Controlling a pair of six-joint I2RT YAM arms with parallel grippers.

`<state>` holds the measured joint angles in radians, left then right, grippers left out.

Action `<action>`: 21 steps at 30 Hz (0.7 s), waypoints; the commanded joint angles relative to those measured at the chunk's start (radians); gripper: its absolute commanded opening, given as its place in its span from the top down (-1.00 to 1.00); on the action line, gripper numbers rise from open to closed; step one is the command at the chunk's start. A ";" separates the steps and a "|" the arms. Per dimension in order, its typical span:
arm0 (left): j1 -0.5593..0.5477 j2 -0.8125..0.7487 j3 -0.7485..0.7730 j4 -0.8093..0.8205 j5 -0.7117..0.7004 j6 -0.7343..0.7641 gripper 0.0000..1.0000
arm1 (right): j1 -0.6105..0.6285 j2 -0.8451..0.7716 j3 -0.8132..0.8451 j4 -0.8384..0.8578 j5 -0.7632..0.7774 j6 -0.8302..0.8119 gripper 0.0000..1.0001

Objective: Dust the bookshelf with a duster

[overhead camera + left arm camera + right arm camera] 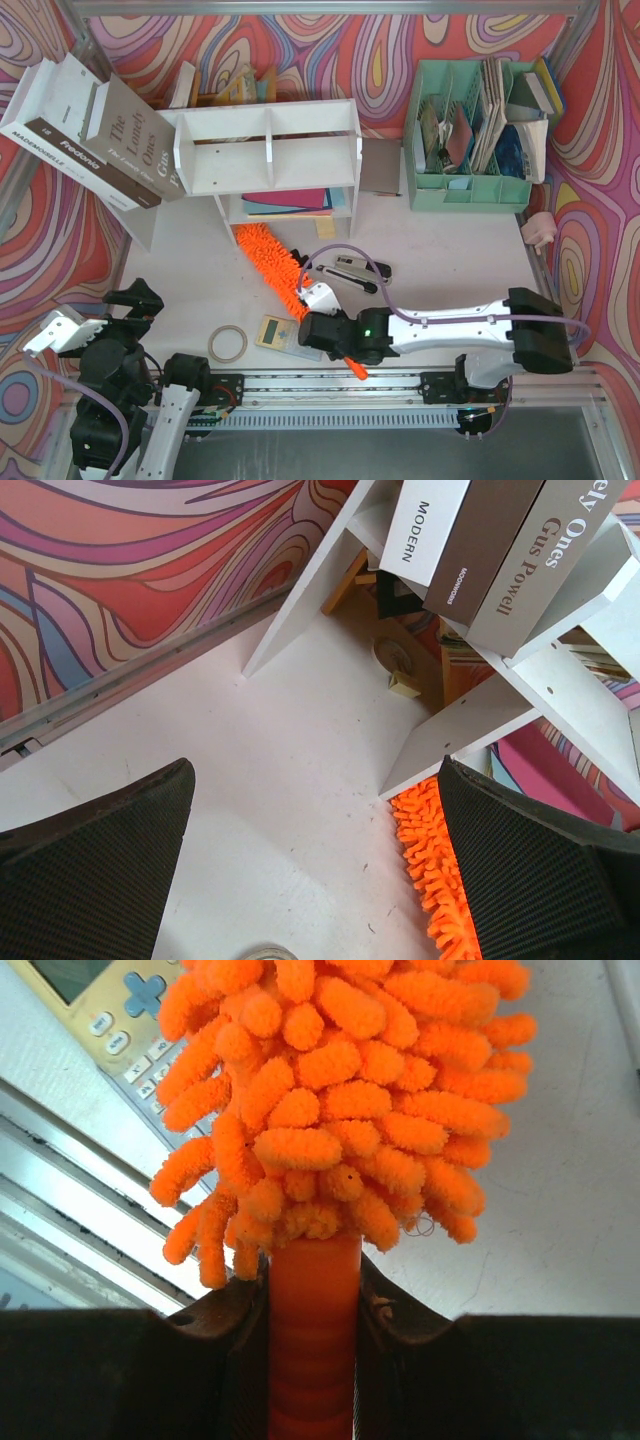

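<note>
The white bookshelf (270, 150) stands at the back centre; its lower board edge (470, 720) shows in the left wrist view. The fluffy orange duster (268, 258) lies slanted on the table, its head tip by the shelf's lower left corner and its handle end (355, 368) near the front rail. My right gripper (325, 325) is shut on the duster's handle (313, 1340) just below the fluffy head (340, 1090). My left gripper (128, 308) sits at the front left, open and holding nothing (320, 880).
Large books (100, 130) lean against the shelf's left side. A mint-green organizer (470, 140) stands at the back right. A stapler (355, 268), a tape roll (228, 343) and a calculator (275, 332) lie near the duster. Coloured sheets (290, 203) fill the lower shelf.
</note>
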<state>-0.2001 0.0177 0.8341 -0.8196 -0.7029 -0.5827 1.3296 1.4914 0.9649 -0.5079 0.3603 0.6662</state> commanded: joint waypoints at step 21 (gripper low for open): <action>0.007 0.005 -0.009 0.010 0.001 0.013 -0.97 | 0.123 -0.252 -0.052 -0.097 -0.121 -0.182 1.00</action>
<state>-0.2001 0.0177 0.8341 -0.8196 -0.7033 -0.5827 1.4086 1.2762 0.9112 -0.6674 0.3042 0.5846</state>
